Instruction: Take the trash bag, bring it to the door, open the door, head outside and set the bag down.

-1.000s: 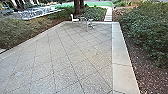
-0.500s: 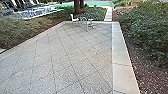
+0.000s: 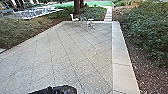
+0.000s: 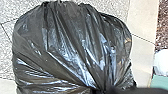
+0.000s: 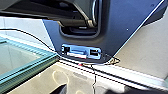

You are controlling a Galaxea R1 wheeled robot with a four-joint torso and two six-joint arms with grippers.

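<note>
At the bottom edge of the head view, the top of the black trash bag rises over the paving. The black trash bag (image 4: 72, 47) looms large in the left wrist view, full and shiny, its folds drawn together at a neck beside my left gripper (image 4: 103, 90), which is shut on it. Paving shows beyond the bag. In the right wrist view a glass door panel (image 5: 22, 60) with a greenish frame stands close to the robot's base; dark shapes at that view's lower edge are too unclear to read.
Paved yard (image 3: 75, 52) stretches ahead, with a pale concrete border (image 3: 122, 55) and bushes (image 3: 147, 32) on the right. A white chair (image 3: 73, 18) and small table (image 3: 88, 21) stand at the far edge. A sill strip (image 5: 125, 73) runs beside the base.
The top of the black trash bag has come up into the bottom of the head view. The yard looks unchanged.
</note>
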